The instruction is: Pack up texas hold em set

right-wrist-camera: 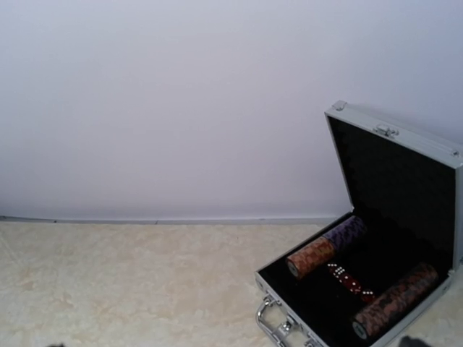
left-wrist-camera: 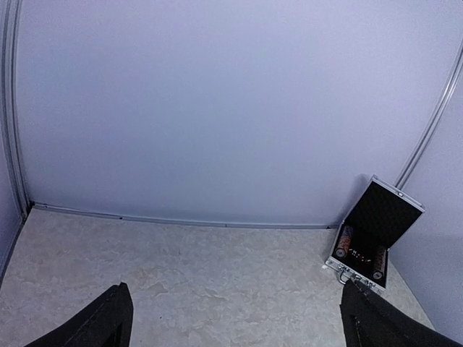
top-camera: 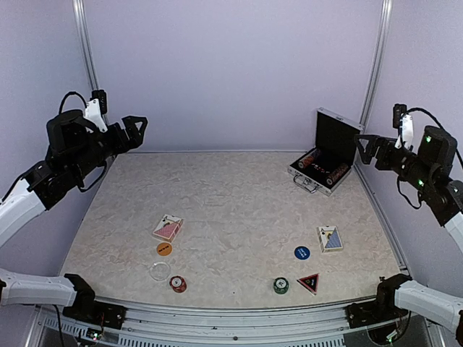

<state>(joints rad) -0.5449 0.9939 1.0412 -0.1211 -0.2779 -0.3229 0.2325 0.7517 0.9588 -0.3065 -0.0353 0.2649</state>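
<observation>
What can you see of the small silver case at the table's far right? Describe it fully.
The case is silver metal with a black lining, standing open with its lid upright. A metal handle faces forward. Inside lie two chip rolls with red dice between them. It rests on the table.

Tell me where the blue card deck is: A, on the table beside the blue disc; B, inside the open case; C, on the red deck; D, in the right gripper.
A: the blue card deck lies on the table beside the blue disc, apart from the case.
</observation>
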